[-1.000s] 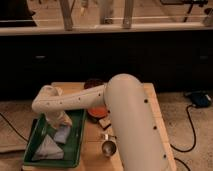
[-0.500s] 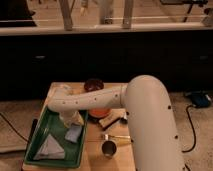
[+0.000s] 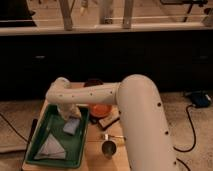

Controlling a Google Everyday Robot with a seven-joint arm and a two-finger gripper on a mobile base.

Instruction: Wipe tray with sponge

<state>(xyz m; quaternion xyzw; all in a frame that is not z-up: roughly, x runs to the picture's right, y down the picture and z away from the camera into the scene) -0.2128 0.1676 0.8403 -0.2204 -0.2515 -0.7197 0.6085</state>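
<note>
The dark-green tray (image 3: 44,131) lies at the left of the wooden table. The blue-grey sponge (image 3: 71,126) is held in my gripper in the tray's far right part. My gripper (image 3: 68,115) points down into the tray at the sponge's far edge, under the white wrist (image 3: 60,92). The arm's body doesn't hide where the gripper meets the sponge. A pale grey-blue triangular folded cloth (image 3: 51,146) lies in the tray's near left part.
An orange bowl (image 3: 100,109) sits just right of the tray, with a dark bowl (image 3: 93,82) behind it. A metal cup (image 3: 108,148), a utensil (image 3: 113,136) and a dark block (image 3: 108,121) lie right of the tray. My white arm (image 3: 142,120) covers the table's right side.
The gripper and sponge have moved from the tray's middle toward its far right side. My arm's upper part has swung right. The folded cloth has stayed in place.
</note>
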